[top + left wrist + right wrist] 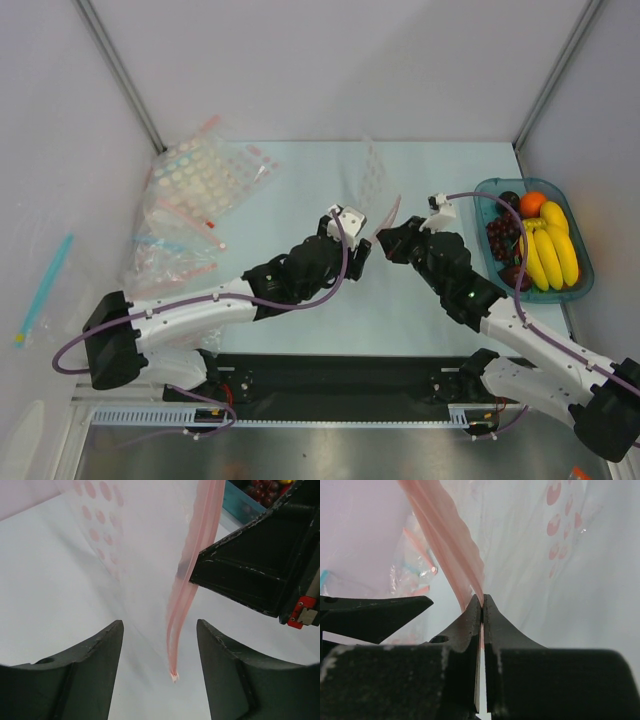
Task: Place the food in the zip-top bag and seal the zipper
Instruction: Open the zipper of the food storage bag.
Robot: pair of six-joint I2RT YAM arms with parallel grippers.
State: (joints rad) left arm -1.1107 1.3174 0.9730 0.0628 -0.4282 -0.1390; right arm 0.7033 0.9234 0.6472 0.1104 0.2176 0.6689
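Note:
The clear zip-top bag hangs upright above the table middle, its pink-red zipper along the near edge. My right gripper is shut on the zipper, with the strip pinched between its tips. My left gripper is open; the zipper's loose end hangs between its fingers without touching them. The food lies in the teal tray at the right: yellow bananas, an orange fruit and dark fruits. I cannot make out the dragon fruit.
Several other clear bags with pink strips lie piled at the back left of the table. A teal strip lies against the left wall. Grey enclosure walls stand on three sides. The right gripper's black finger fills the left wrist view's upper right.

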